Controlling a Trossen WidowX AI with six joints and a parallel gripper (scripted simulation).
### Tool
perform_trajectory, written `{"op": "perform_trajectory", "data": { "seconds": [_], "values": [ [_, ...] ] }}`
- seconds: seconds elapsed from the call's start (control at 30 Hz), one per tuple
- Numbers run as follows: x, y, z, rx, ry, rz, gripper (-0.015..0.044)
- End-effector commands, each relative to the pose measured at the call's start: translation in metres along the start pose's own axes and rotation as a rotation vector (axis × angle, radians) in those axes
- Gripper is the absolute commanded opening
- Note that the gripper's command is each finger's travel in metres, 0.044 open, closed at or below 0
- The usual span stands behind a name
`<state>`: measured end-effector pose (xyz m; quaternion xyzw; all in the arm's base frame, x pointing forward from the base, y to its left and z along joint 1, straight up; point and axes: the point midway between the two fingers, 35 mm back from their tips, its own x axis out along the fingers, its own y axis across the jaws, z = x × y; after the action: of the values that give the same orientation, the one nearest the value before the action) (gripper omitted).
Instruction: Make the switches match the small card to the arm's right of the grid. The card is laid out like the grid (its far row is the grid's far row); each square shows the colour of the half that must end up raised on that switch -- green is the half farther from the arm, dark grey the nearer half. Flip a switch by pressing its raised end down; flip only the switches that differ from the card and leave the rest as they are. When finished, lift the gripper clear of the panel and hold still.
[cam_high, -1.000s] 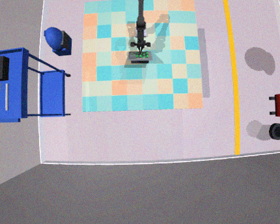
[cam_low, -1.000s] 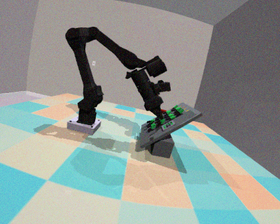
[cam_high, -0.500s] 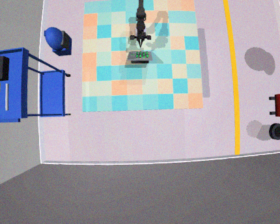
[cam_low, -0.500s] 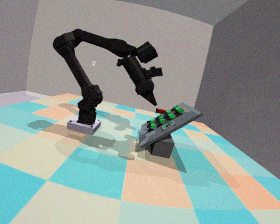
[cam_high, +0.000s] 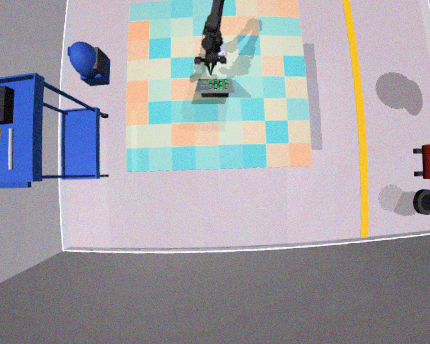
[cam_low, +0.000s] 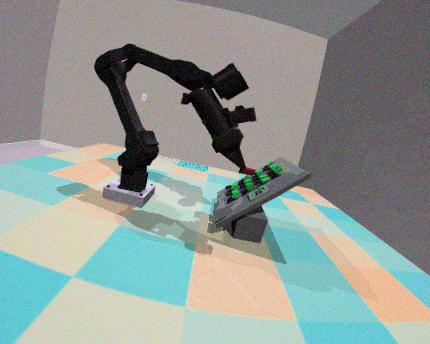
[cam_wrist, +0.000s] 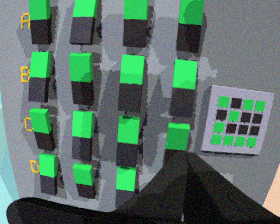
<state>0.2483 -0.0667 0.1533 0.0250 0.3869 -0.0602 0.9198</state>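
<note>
The tilted grey switch panel (cam_high: 201, 93) (cam_low: 294, 178) (cam_wrist: 159, 10) holds a grid of rocker switches with green and dark grey halves, rows A to D and columns 1 to 4. The small card (cam_wrist: 236, 123) lies on the panel to the right of the grid, with green and dark grey squares. My gripper (cam_high: 212, 70) (cam_low: 243, 170) (cam_wrist: 183, 161) is shut and empty. Its tip sits over the near right corner of the grid, just below the green half of switch C4 (cam_wrist: 178, 136). Switch D4 is hidden under the fingers.
The panel rests on a dark block (cam_low: 248, 226) on the checkered mat (cam_high: 150, 150). The arm's base (cam_low: 129, 192) stands behind it. A blue cart (cam_high: 30, 130) and a blue object (cam_high: 87, 60) are far left. A yellow line (cam_high: 356, 115) runs along the right.
</note>
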Motion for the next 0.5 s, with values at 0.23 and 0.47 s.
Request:
{"op": "perform_trajectory", "data": {
  "seconds": [0.23, 0.47],
  "values": [
    [0.023, 0.0, -0.007, 0.002, 0.029, 0.001, 0.0],
    [0.029, 0.0, -0.007, 0.002, 0.029, 0.001, 0.0]
  ]
}}
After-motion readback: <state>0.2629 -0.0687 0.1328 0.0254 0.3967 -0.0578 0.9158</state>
